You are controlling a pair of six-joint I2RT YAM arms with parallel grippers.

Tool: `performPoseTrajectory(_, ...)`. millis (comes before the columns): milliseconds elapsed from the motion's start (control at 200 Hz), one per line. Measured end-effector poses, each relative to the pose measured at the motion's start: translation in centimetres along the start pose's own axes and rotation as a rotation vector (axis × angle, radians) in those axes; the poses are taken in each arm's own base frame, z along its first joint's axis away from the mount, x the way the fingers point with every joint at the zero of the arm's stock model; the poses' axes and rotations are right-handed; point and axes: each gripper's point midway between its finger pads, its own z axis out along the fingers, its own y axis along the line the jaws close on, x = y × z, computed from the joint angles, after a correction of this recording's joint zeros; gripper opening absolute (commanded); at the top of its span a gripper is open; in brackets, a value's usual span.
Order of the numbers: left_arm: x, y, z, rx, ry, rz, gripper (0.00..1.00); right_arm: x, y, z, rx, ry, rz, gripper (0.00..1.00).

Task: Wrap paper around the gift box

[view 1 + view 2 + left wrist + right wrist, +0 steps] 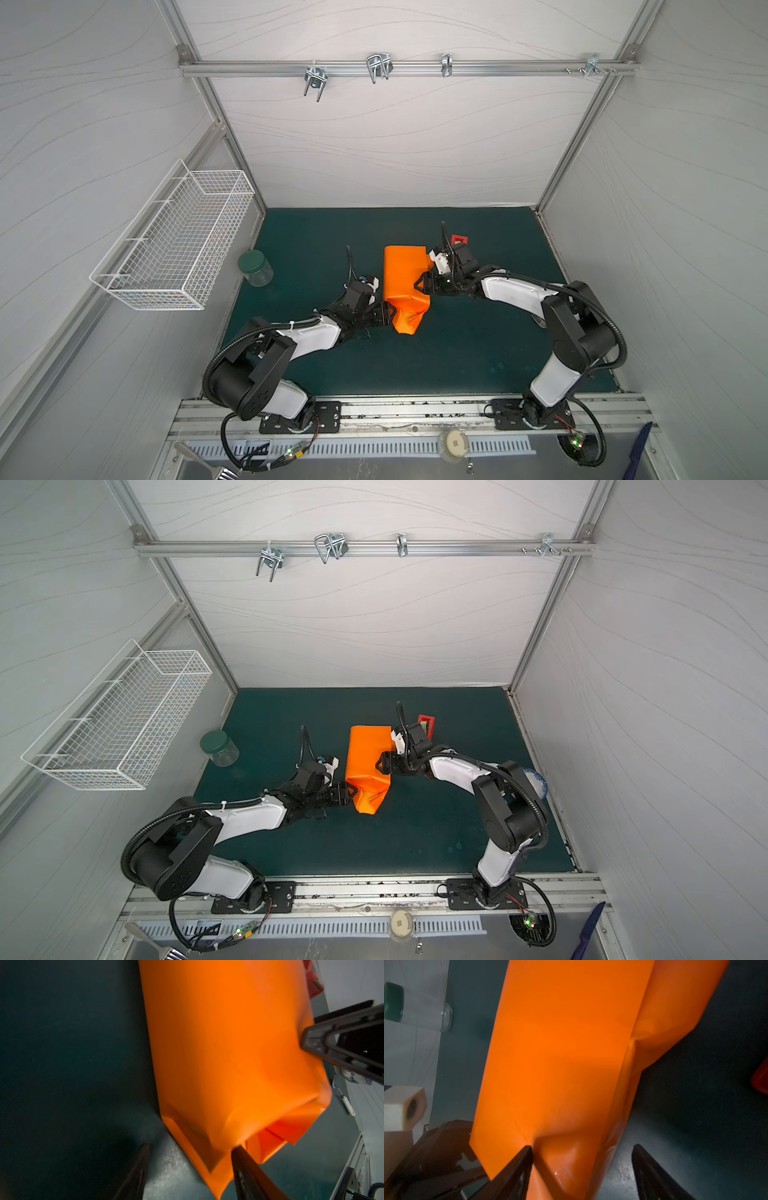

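Paper (405, 278), bright orange, is folded over into a long parcel on the green mat (415, 361), between the two grippers. The gift box is hidden, presumably inside the parcel.

The parcel's loose, creased end sits right at the left gripper (390, 316). In the left wrist view the jaws stand spread and released. A corner of the open flap lies between them, and one fingertip (239, 1153) is just against its edge. The right gripper (420, 282) is set against the parcel's long side with its jaws also spread and nothing clamped. One fingertip (527, 1153) dents the fold, and the other is clear of the paper, over the mat.

The step in hand looks like closing this open end. To do it well, the right gripper should press the parcel down so it cannot slide. The left gripper should retake the flap close to its crease and fold it flat against the box end, drawing gently because thin paper tears.

The red tape dispenser (459, 240) stands just behind the right gripper's wrist. A green-lidded jar (255, 268) is well apart, beyond the left arm.
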Motion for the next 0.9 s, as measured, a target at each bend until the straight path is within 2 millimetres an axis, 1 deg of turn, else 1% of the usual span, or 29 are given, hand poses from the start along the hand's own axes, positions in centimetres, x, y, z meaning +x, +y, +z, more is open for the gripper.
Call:
performPoseTrajectory(165,-0.5,-0.3,-0.1,0.004,-0.010,0.003,0.66,0.0,0.0,0.0,-0.004,0.001,0.000,0.75)
performPoseTrajectory(275,-0.3,0.0,0.4,-0.012,0.007,0.002,0.65,0.0,0.1,0.0,-0.004,0.002,0.000,0.75)
performPoseTrajectory(365,-0.2,0.2,0.4,-0.019,0.014,0.000,0.66,0.0,0.1,0.0,-0.005,0.002,0.000,0.75)
performPoseTrajectory(435,-0.3,0.0,0.0,-0.018,0.008,0.002,0.67,0.0,0.1,0.0,-0.005,0.002,0.000,0.75)
performPoseTrajectory(510,-0.5,-0.2,-1.0,-0.015,-0.008,0.010,0.66,0.0,0.1,0.0,-0.007,0.002,0.000,0.75)
performPoseTrajectory(550,-0.8,-0.3,-1.7,-0.016,-0.024,0.012,0.62,0.0,0.1,0.1,-0.009,0.003,0.000,0.75)
performPoseTrajectory(635,-1.6,-0.3,-3.3,-0.017,-0.060,0.024,0.46,0.0,0.2,0.1,-0.014,0.004,-0.001,0.75)
performPoseTrajectory(690,-2.1,0.2,-4.2,-0.030,-0.085,0.006,0.39,0.0,0.2,0.2,-0.016,0.004,-0.001,0.75)
performPoseTrajectory(735,-2.4,1.2,-4.8,-0.058,-0.098,-0.007,0.33,0.1,0.2,0.2,-0.019,0.005,-0.001,0.75)
performPoseTrajectory(800,-2.4,2.5,-5.0,-0.098,-0.093,-0.027,0.25,0.0,0.3,0.2,-0.021,0.004,-0.001,0.75)
performPoseTrajectory(850,-2.1,3.3,-4.9,-0.127,-0.076,-0.047,0.21,0.0,0.3,0.3,-0.023,0.005,-0.002,0.75)
performPoseTrajectory(900,-1.4,3.8,-4.5,-0.140,-0.042,-0.048,0.17,0.0,0.3,0.3,-0.026,0.005,-0.002,0.75)
